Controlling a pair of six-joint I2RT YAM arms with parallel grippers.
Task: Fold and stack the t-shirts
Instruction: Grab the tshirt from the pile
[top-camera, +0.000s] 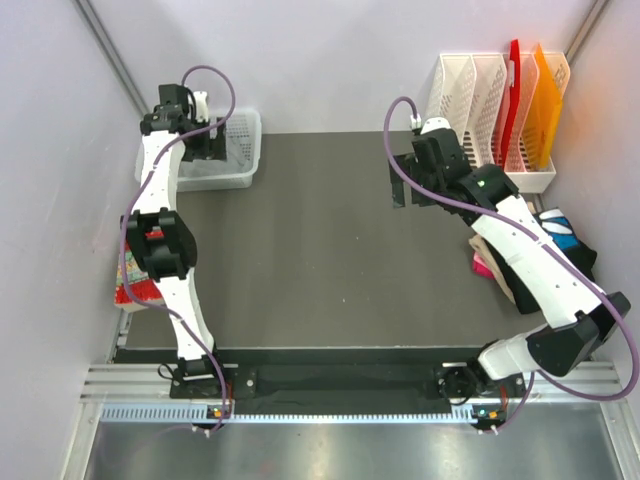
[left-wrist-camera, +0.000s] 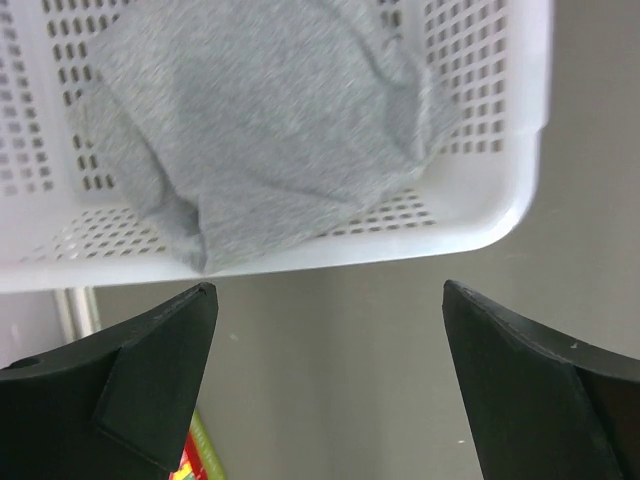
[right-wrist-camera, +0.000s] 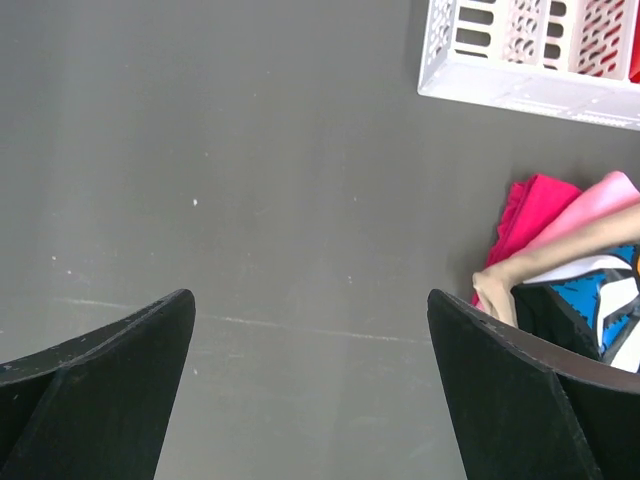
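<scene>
Left gripper (left-wrist-camera: 328, 292), fingers released, beside the rim of the far-left basket (left-wrist-camera: 480, 215); we should reach over it, pinch the grey t-shirt (left-wrist-camera: 270, 130) deep and lift clear. Right gripper (right-wrist-camera: 310, 300) likewise released.

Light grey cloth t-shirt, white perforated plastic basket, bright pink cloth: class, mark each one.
light grey cloth t-shirt (left-wrist-camera: 270, 120), left wrist view, crumpled middle.
white perforated plastic basket (left-wrist-camera: 530, 120), left wrist view, right rim.
bright pink cloth (right-wrist-camera: 532, 212), right wrist view, upper fold.
</scene>
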